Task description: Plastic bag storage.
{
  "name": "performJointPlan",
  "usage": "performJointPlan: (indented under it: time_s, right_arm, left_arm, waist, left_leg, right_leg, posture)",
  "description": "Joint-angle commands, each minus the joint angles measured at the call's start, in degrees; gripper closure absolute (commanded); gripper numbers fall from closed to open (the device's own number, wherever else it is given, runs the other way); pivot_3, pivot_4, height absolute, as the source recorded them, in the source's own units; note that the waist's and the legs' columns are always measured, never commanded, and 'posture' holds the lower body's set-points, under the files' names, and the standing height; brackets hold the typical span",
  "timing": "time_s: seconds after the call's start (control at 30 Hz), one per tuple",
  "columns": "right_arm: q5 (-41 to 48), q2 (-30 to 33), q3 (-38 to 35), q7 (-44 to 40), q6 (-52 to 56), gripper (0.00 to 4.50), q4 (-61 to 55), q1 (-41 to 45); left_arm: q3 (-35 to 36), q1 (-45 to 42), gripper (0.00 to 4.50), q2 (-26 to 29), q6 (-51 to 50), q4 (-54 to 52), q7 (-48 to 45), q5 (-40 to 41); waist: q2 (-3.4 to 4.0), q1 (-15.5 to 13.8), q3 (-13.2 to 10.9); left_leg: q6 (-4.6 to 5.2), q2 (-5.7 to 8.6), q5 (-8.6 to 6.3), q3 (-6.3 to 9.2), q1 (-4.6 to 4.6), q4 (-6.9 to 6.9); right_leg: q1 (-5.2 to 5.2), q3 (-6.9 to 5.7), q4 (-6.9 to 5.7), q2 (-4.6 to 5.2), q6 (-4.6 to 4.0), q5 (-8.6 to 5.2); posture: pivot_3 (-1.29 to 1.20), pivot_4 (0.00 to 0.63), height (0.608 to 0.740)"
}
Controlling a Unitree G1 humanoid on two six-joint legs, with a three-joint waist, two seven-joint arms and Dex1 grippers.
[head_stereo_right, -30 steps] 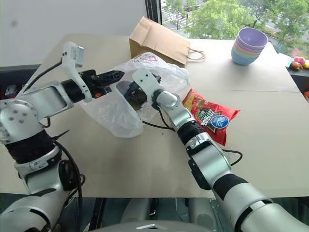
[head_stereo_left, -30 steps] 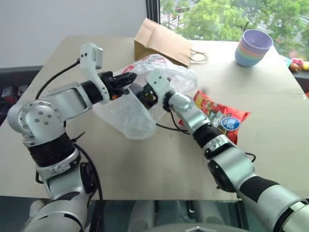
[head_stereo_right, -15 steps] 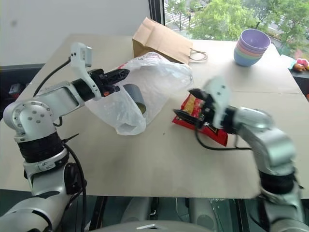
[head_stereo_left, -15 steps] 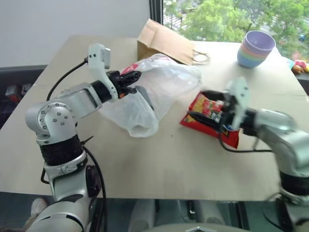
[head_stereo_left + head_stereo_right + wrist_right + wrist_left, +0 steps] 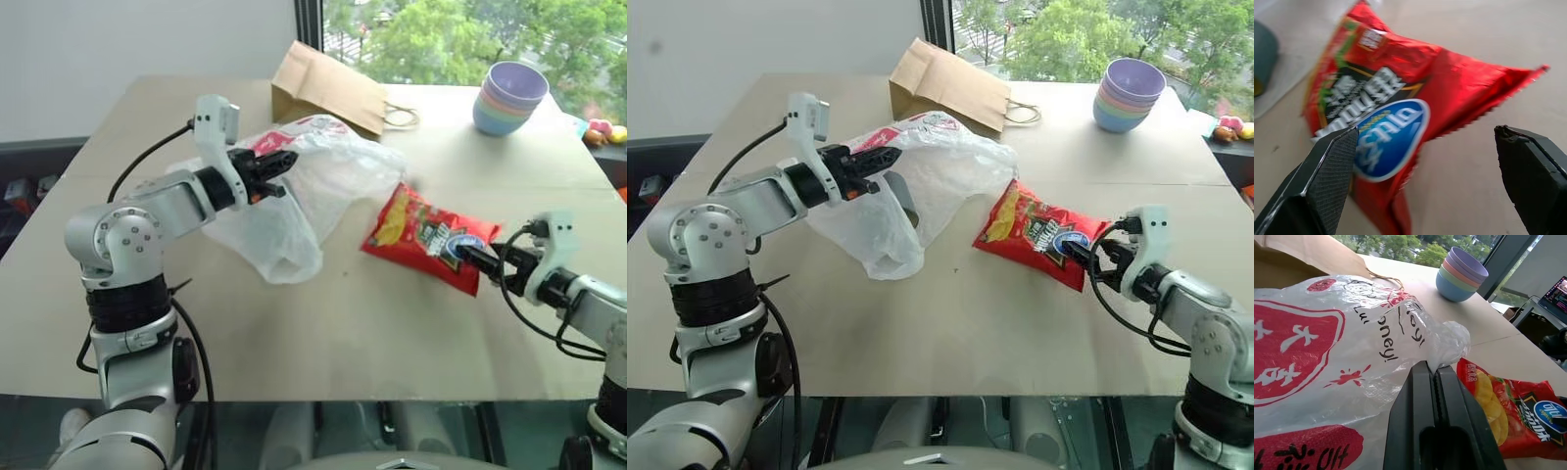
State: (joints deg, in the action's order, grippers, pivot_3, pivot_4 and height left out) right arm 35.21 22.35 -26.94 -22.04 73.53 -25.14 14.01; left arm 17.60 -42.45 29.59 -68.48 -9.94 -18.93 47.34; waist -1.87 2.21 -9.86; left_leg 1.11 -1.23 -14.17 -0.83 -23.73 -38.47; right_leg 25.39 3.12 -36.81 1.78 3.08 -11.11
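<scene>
The plastic bag (image 5: 323,181), crinkly translucent white with red printed patches, lies on the table (image 5: 294,333) left of centre, with its upper edge lifted. My left gripper (image 5: 286,160) is shut on that edge, and the film is bunched at its fingertips (image 5: 1432,372). A dark roll (image 5: 904,203) shows through the film. My right gripper (image 5: 468,257) stands open and low at the right. Its fingers (image 5: 1332,161) point at the near right corner of a red foil snack packet (image 5: 421,235) lying just right of the bag.
A brown paper bag with handles (image 5: 328,86) lies at the back of the table. A stack of pastel bowls (image 5: 511,96) stands at the back right, with small toys (image 5: 600,132) beyond it. The table's near edge runs below both arms.
My right arm has drawn out of the bag's mouth and swung far right and down to the snack packet's corner. The left gripper still holds the bag's edge.
</scene>
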Motion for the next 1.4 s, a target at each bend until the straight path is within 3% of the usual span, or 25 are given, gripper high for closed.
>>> performJointPlan:
  time_s: [0.03,0.1,0.23,0.37,0.5,0.73,0.93,1.03,1.13,1.4]
  right_arm:
    - [0.5,0.2,0.8,0.7,-1.2,0.26,1.9,1.3]
    - [0.1,0.8,2.2,0.6,-1.8,0.82,3.2,0.9]
    - [1.0,1.8,4.0,-0.6,-2.7,2.57,3.2,0.2]
    - [7.5,-1.0,-0.3,0.6,0.5,4.43,-0.8,1.9]
    - [14.3,-7.6,-2.6,6.6,6.2,4.48,-4.4,7.8]
    - [11.0,-23.3,-3.1,22.4,12.3,4.48,-0.4,20.2]
    - [7.7,-33.9,-7.7,33.6,3.6,4.48,12.4,31.6]
    - [9.0,-35.9,-7.9,36.4,-1.8,4.48,18.0,35.6]
    - [9.3,-37.0,-5.6,36.8,-6.9,4.48,23.0,37.2]
    - [8.8,-45.4,5.0,20.3,-31.7,4.48,58.9,46.4]
  left_arm:
    - [1.5,-1.2,4.50,0.8,-0.3,-2.0,0.2,1.4]
    - [1.7,-0.8,4.50,1.0,-0.6,-2.4,0.4,1.5]
    - [2.4,-0.7,4.50,1.1,-1.1,-2.6,0.8,1.8]
    - [3.4,-0.7,4.50,1.2,-2.1,-3.1,1.1,2.9]
    - [3.5,-0.9,4.50,1.8,-2.1,-2.6,0.8,3.2]
    - [2.2,-0.5,4.50,2.1,-1.7,-3.6,-0.9,4.1]
    - [2.0,1.9,4.50,2.3,-2.5,-7.1,-1.1,5.9]
    - [1.9,3.4,4.50,2.3,-3.0,-9.4,-0.9,7.0]
    - [1.9,4.0,4.50,2.4,-3.0,-10.0,-0.6,7.3]
    - [1.1,4.5,4.50,1.7,-1.9,-9.4,1.4,5.9]
  waist:
    - [0.01,0.0,0.0]
    - [0.01,0.0,0.0]
    - [0.00,0.0,0.0]
    - [0.01,0.0,0.0]
    - [0.01,0.2,0.0]
    - [0.07,-0.1,0.0]
    - [0.08,-0.2,0.0]
    - [0.10,0.1,0.0]
    - [0.11,0.3,0.0]
    - [0.12,1.8,0.0]
  left_leg:
    - [0.00,0.00,0.00,0.00,-0.03,0.01]
    - [0.01,0.01,-0.01,0.00,-0.05,0.02]
    - [0.01,0.01,-0.01,0.00,-0.04,0.02]
    - [0.01,0.00,-0.01,0.02,-0.03,0.01]
    - [0.01,-0.02,-0.01,0.01,-0.01,0.01]
    - [0.00,-0.07,0.00,0.10,-0.09,0.01]
    - [0.02,0.05,-0.01,0.03,-0.17,0.06]
    - [0.01,0.03,-0.01,0.04,-0.16,0.10]
    - [0.01,0.00,-0.01,0.04,-0.16,0.13]
    - [0.01,-0.02,-0.01,-0.05,-0.08,0.12]
  right_leg:
    - [0.03,0.01,0.01,0.01,0.00,0.00]
    - [0.03,0.00,0.02,0.01,0.00,0.00]
    - [0.02,-0.01,0.03,0.01,0.01,0.00]
    - [0.02,-0.01,0.01,0.00,0.01,0.00]
    - [0.02,0.01,0.00,-0.02,0.01,0.00]
    - [0.08,-0.07,-0.04,-0.08,-0.02,0.01]
    - [0.14,-0.08,0.01,0.13,-0.01,0.02]
    - [0.18,-0.09,-0.01,0.11,-0.02,0.02]
    - [0.23,-0.08,-0.03,0.06,-0.03,0.02]
    - [0.19,0.04,-0.02,-0.01,-0.02,0.02]
  posture:
    - [0.00,0.150,0.740]
    - [0.00,0.150,0.740]
    - [0.00,0.150,0.740]
    - [0.00,0.150,0.740]
    - [0.00,0.150,0.740]
    - [0.00,0.150,0.740]
    - [0.00,0.150,0.740]
    - [0.00,0.150,0.740]
    - [0.00,0.150,0.740]
    - [0.00,0.150,0.740]
